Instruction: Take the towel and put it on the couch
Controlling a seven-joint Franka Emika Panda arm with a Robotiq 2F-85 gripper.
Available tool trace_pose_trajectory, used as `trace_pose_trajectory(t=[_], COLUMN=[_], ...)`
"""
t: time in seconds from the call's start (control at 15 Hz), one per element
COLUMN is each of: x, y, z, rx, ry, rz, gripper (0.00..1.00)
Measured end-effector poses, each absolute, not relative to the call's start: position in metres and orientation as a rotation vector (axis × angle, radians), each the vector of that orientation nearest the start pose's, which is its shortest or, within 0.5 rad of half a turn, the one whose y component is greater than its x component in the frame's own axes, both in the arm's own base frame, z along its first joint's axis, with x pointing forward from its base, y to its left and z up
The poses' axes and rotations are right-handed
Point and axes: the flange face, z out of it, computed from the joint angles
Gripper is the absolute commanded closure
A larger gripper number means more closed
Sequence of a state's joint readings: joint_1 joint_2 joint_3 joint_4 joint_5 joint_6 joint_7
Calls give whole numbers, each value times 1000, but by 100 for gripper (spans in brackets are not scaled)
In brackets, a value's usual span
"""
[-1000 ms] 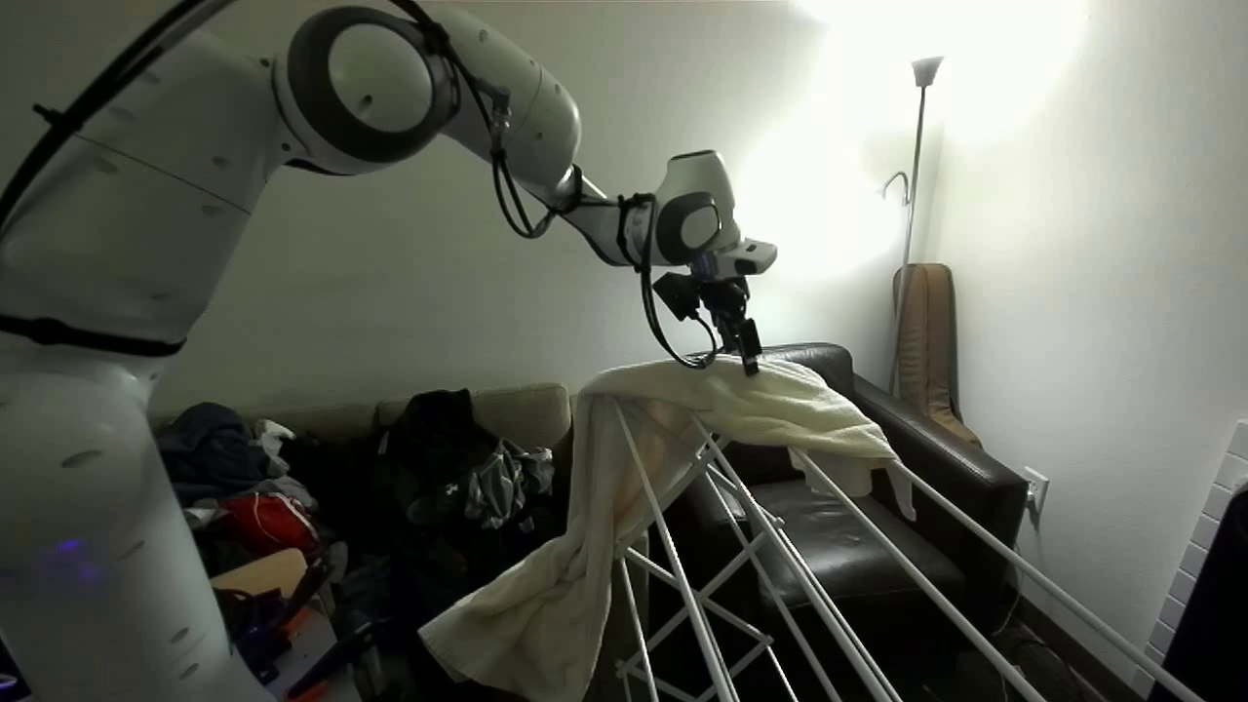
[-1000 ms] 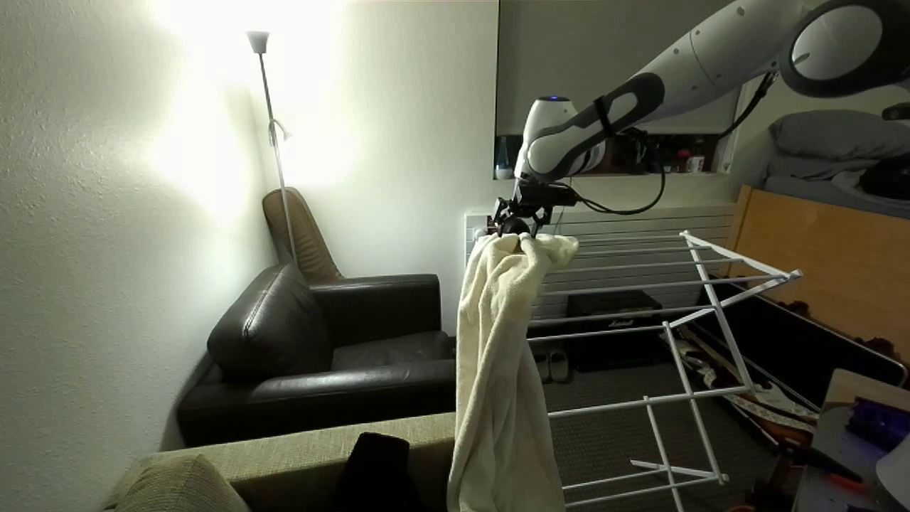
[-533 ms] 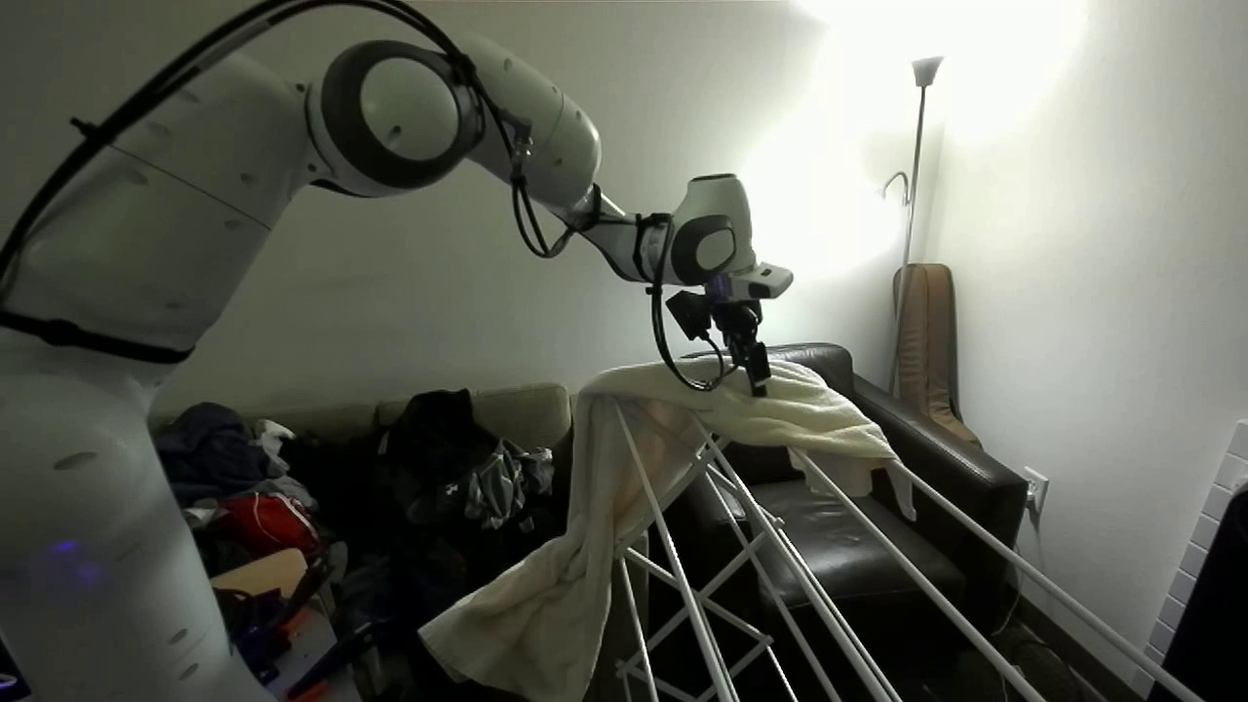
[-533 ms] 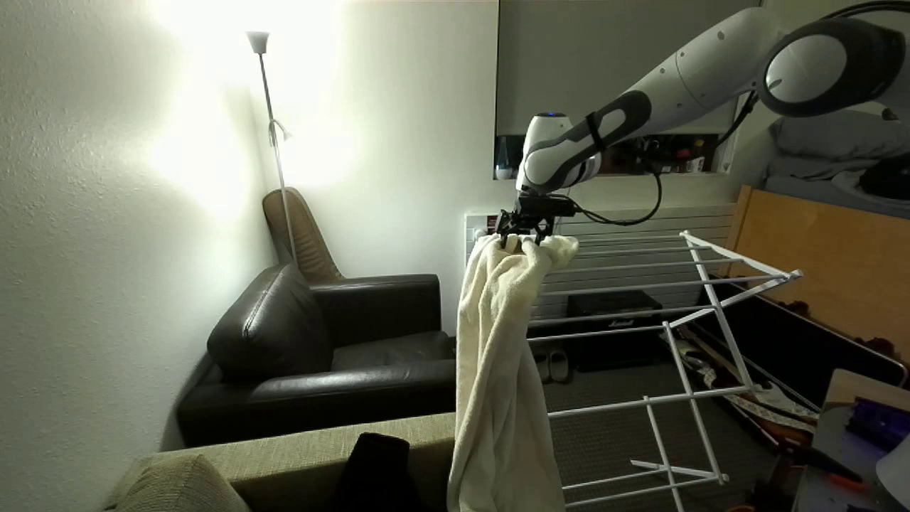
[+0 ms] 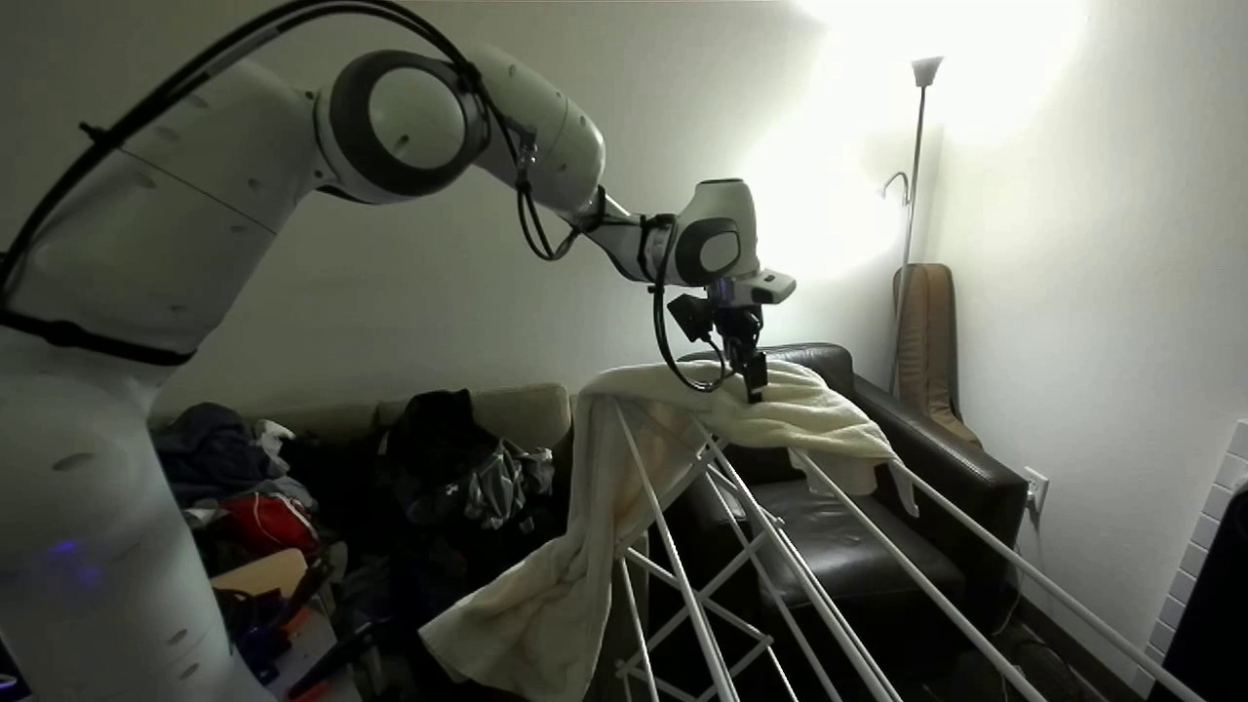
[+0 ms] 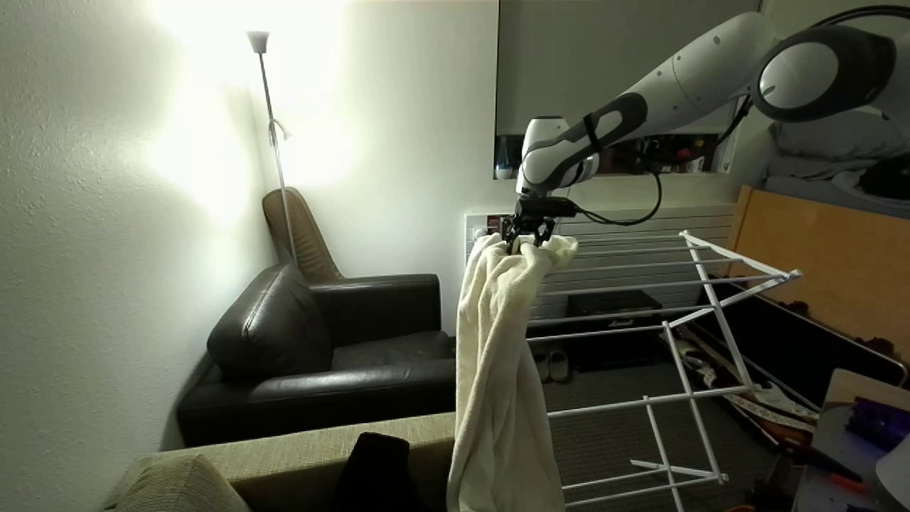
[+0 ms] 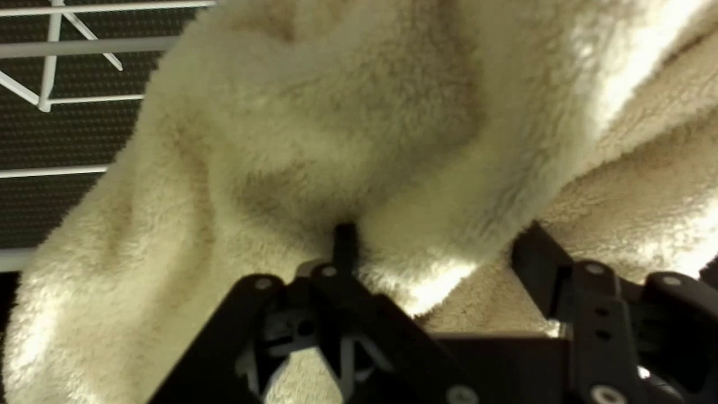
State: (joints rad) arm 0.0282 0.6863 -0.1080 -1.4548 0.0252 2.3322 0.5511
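The cream, fluffy towel hangs over a white drying rack. In an exterior view it falls as a long folded strip at the lower middle of the frame, and the bottom edge of the frame cuts it. In an exterior view, the long end of the towel spreads toward the bottom of the frame, left of the middle, and a shorter part drapes to the right.

The gripper points downward and is at the top of the towel. In the wrist view its two black fingers are spread apart, at the lower middle and the lower right, and a soft ridge of the towel rises between them. The fingertip at the lower middle sinks into the pile. Whether the fingers already press on this ridge, I cannot tell.

The robot arm reaches in from the left side of the frame. Partly behind it, at the lower left, a beige fabric couch carries a heap of clothes, mostly dark, with one red piece. A dark leather armchair stands at the right of the frame; behind it are a floor lamp and a leaning brown case.
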Motion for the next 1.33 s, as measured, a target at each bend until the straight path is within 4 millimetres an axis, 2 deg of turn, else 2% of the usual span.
trace_pose_trajectory(t=[0.33, 0.6, 0.73, 0.8, 0.87, 0.93, 1.2, 1.33], x=[733, 729, 725, 724, 723, 722, 719, 719], y=[-47, -46, -45, -44, -43, -41, -36, -35], z=[325, 356, 367, 370, 373, 374, 373, 372], rx=[-3009, -3017, -3015, -3015, -3015, -3019, -3039, -3040], ry=[926, 917, 915, 914, 910, 896, 846, 844], rz=[-312, -332, -333, -332, -330, -325, -314, -313], gripper=[92, 98, 94, 71, 69, 93, 70, 69])
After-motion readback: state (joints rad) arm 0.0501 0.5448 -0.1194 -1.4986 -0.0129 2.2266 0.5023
